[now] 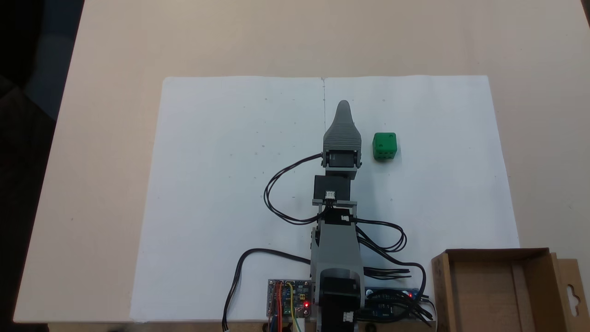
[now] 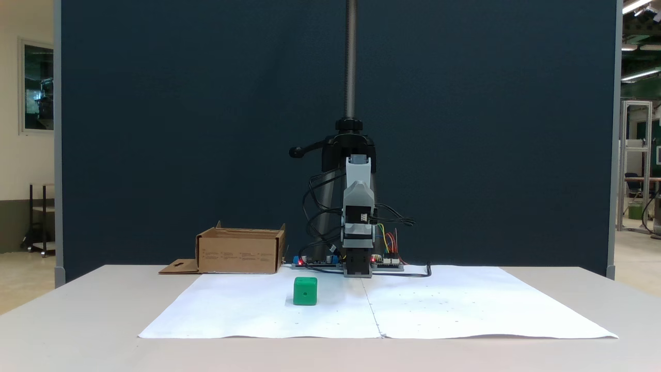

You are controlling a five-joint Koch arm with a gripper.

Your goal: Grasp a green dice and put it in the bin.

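**Inspector A:** Position of the green dice (image 1: 384, 146)?

**Inspector B:** It sits on the white paper sheet (image 1: 221, 184), flat on one face. In the fixed view from above it lies just to the right of the gripper (image 1: 343, 107), apart from it, not touching. In the other fixed view the green dice (image 2: 305, 291) is to the left of the arm and nearer the camera than the arm's base.

**Inspector A:** State of the end effector?

**Inspector B:** Cannot tell. From above, a single grey ribbed jaw shows, tapering to one tip; any second jaw lies beneath it. From the front the gripper (image 2: 358, 268) is raised above the table, and no gap can be made out. Nothing is seen held.

**Inspector A:** The bin (image 1: 498, 290)?

**Inspector B:** A brown cardboard box at the lower right corner in the view from above, beside the arm's base and partly on the paper's corner, with a flap with a hang-hole on its right side. It is well apart from the dice. From the front the bin (image 2: 240, 251) stands at the back left of the table (image 2: 77, 320), flap lying flat to its left.

**Inspector A:** Other items?

**Inspector B:** Circuit boards (image 1: 288, 299) with red lights either side of the base, and black cables (image 1: 276, 193) looping off the arm.
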